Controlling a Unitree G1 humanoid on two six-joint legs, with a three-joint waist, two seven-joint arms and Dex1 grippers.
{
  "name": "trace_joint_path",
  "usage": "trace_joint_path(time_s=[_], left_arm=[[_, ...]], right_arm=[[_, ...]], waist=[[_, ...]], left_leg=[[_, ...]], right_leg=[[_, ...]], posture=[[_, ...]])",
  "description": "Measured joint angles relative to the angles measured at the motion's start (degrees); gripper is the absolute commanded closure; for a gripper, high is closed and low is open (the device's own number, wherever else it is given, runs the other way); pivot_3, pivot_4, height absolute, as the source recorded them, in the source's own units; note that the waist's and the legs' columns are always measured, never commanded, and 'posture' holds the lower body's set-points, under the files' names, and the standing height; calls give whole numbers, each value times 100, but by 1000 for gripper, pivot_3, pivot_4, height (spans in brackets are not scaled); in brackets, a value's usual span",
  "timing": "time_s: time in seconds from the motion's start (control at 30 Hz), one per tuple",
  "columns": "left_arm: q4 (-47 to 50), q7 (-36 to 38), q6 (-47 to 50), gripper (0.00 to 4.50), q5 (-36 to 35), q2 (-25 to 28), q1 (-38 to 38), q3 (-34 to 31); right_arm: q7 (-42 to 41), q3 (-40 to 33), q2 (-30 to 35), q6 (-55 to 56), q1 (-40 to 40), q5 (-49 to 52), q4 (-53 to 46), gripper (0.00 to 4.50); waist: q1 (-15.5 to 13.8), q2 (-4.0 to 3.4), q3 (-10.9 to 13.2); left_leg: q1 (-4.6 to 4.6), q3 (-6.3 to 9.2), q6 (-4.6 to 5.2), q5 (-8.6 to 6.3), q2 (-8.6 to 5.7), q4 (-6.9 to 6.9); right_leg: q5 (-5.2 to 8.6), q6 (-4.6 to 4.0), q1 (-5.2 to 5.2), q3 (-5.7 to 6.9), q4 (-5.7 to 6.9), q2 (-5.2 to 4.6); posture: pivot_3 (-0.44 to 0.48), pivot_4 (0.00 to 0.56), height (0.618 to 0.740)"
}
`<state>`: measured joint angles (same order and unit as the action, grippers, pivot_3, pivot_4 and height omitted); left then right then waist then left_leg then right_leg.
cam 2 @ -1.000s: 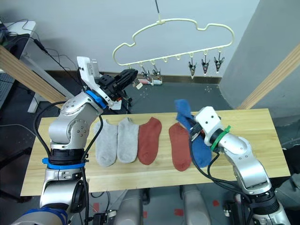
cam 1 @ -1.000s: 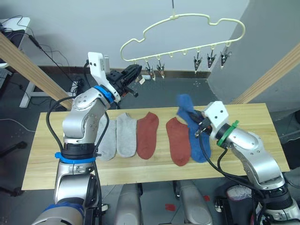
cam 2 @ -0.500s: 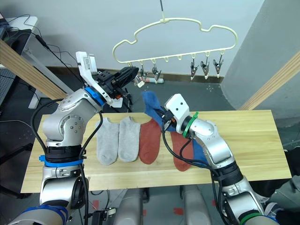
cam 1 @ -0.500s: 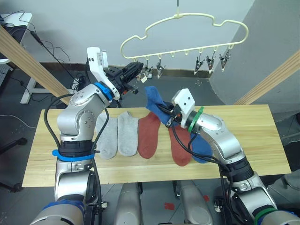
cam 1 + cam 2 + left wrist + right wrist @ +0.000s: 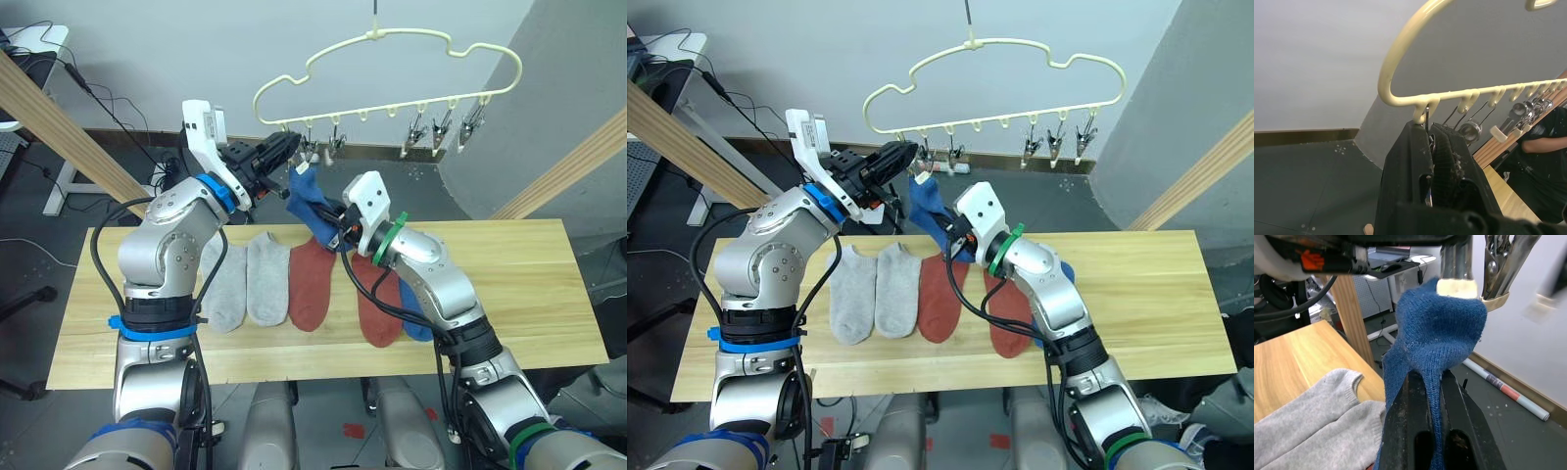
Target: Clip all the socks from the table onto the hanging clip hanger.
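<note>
Blue sock (image 5: pixel 312 208) is held clamped in the right gripper (image 5: pixel 336 221), its top edge raised just beneath the clip hanger (image 5: pixel 392 73). Left gripper (image 5: pixel 285 149) (fingers pressed together) is closed on the hanger's end clip (image 5: pixel 1428 128); five socks remain on the table (image 5: pixel 529 284).

Six socks were in sight: two grey (image 5: pixel 245 279), two red (image 5: pixel 312 279) and one blue (image 5: pixel 416 315) flat on the one table (image 5: pixel 529 284), below the right claw (image 5: pixel 331 219), and one blue sock (image 5: pixel 306 201) pinched in that claw. One hanger (image 5: pixel 387 59) hung above both claws.
</note>
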<state>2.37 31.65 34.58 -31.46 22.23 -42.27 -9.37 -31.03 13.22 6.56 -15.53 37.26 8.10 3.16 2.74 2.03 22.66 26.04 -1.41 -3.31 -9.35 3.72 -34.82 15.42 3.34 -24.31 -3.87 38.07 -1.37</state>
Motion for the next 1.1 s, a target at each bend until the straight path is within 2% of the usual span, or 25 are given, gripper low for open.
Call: trace_joint_path(time_s=[0.2,0.57,0.63,0.7,0.9,1.0,1.1], left_arm=[[0,-12,0,4484,15,6,14,3],[0,-91,46,975,-4,19,69,-1],[1,-79,84,390,-5,40,122,-1],[2,-81,100,380,-2,65,168,-1],[65,-112,-16,380,122,169,332,-1],[120,-121,-110,380,224,180,408,3],[300,-188,-346,380,404,224,573,5]], right_arm=[[-1,-68,-62,35,74,-16,98,4500],[-22,-53,-204,119,187,-31,265,4500],[-32,-35,-205,117,193,-37,309,3966],[-39,-4,-199,115,198,-70,354,3391],[-125,158,-72,37,196,-253,389,1246],[-148,157,30,-26,146,-260,297,1246],[-216,155,334,-215,-184,-267,-264,1246]], waist=[[3,0,0],[9,0,0],[9,0,0],[10,0,0],[9,0,0],[9,0,0],[-8,0,0]], left_leg=[[0,0,0,0,0,0],[0,0,0,0,0,0],[0,0,0,0,0,0],[0,0,0,0,0,0],[0,0,0,0,0,0],[0,0,-1,0,0,0],[1,-1,-4,-2,0,1]], right_leg=[[0,0,0,0,0,0],[0,-1,0,0,2,0],[0,-1,0,0,2,0],[-1,-1,-1,0,3,0],[-1,-1,-1,0,3,0],[-1,-1,-1,0,3,0],[0,-1,0,-1,0,-2]], posture=[[-81,409,740],[-72,404,740],[-71,403,740],[-71,402,740],[-72,402,740],[-76,400,740],[-79,399,740]])
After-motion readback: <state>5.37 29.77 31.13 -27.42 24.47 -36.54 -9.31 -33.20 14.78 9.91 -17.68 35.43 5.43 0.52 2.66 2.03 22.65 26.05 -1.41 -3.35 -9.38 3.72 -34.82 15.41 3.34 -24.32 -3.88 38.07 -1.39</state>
